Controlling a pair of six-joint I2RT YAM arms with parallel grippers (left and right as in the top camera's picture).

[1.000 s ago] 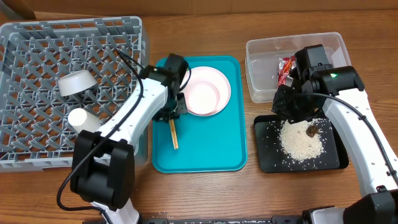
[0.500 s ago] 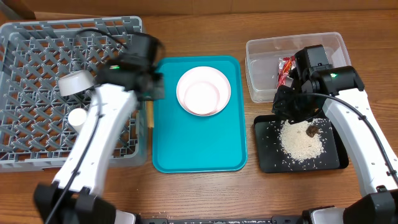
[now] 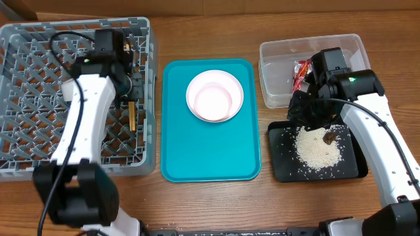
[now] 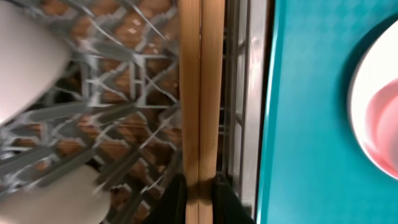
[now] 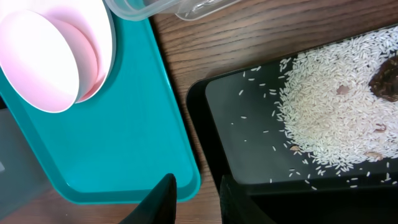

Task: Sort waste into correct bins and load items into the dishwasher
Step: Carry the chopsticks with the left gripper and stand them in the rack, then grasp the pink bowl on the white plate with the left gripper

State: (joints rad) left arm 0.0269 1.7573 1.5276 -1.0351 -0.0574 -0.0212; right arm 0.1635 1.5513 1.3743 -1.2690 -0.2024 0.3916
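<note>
smooth wooden chopsticks point(image 4: 200, 93) over grey lattice rack point(image 4: 122, 122)

Grey lattice dish rack point(image 3: 39, 141) at 9 o'clock; paired wooden chopsticks point(image 4: 200, 93), side by side, are pinched near the middle by the left gripper point(image 4: 200, 186) just inside its 3 o'clock wall. Round white plate point(image 3: 237, 92), toward 12 o'clock, carries an upright pale pink bowl point(image 3: 213, 103). Clear tub point(image 3: 275, 56) at 2 o'clock holds the crumpled red wrapper point(image 3: 302, 71); black tray point(image 3: 282, 160) at 4 o'clock bears heaped rice point(image 3: 318, 149) and a brown scrap point(image 3: 328, 137).
</note>
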